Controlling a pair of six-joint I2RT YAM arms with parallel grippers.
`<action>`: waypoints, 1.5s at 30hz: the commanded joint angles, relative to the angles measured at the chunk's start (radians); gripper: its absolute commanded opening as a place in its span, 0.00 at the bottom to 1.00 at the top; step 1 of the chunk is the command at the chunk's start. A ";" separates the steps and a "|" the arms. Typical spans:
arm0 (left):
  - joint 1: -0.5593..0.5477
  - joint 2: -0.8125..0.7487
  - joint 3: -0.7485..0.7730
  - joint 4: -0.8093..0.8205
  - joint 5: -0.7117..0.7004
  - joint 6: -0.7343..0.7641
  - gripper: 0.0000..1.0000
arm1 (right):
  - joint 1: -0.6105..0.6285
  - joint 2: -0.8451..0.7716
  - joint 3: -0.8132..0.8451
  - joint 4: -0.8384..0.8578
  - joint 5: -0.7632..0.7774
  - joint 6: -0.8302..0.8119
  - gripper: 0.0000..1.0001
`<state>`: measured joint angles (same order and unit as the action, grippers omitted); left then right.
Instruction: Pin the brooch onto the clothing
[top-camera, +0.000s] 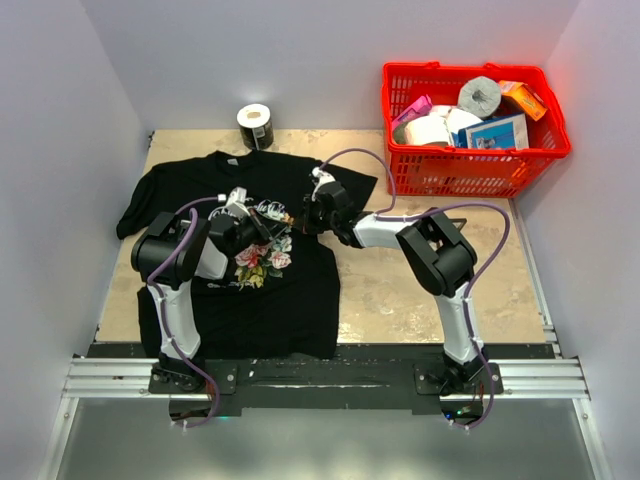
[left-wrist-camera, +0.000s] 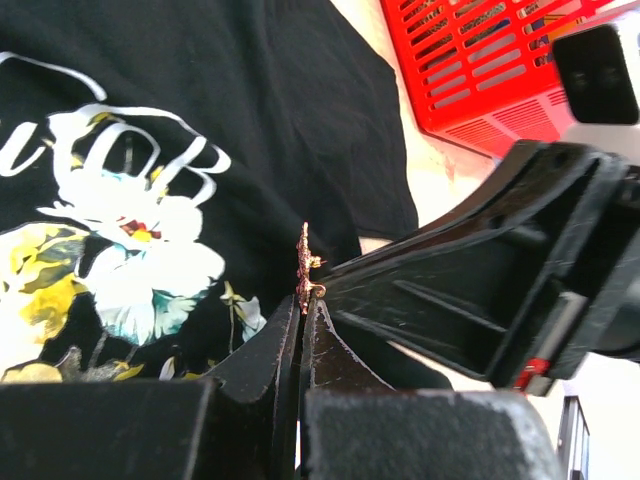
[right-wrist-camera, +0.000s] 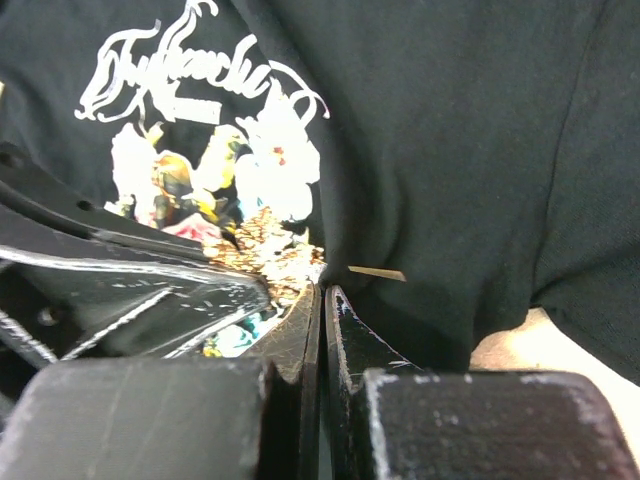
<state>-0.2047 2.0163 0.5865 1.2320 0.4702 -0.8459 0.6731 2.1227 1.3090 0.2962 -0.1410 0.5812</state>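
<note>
Above the chest print (top-camera: 262, 255) of the black T-shirt (top-camera: 290, 310), spread flat on the table (top-camera: 420, 285), both arms meet at the brooch (left-wrist-camera: 303, 262). The left pincer (left-wrist-camera: 302, 308) is pressed together on it, holding it upright and edge-on just over the fabric. The right pincer (right-wrist-camera: 322, 298) is also pressed together, tips touching the brooch's edge, though I cannot tell whether it nips anything. To do this step well, the left should keep the flower steady while the right works the pin in small moves, catching a shallow fold of cloth rather than dragging the shirt. The left wrist view gives only the brooch's thin profile. The right wrist view shows its glittering face and a pale sliver (right-wrist-camera: 376, 272) jutting sideways — probably the pin. From overhead the brooch is too small to make out.
</note>
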 joint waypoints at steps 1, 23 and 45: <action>-0.009 0.021 0.038 0.075 0.022 0.004 0.00 | 0.013 0.013 0.038 -0.012 0.011 -0.020 0.00; -0.012 0.094 0.006 0.150 0.070 0.011 0.00 | -0.079 -0.221 -0.065 -0.069 0.031 -0.089 0.61; 0.010 0.154 -0.043 0.448 0.131 -0.105 0.00 | -0.087 -0.007 0.015 -0.065 -0.011 -0.075 0.37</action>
<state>-0.1997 2.1437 0.5751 1.3762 0.5549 -0.9405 0.5823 2.0979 1.2808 0.2420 -0.1669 0.5152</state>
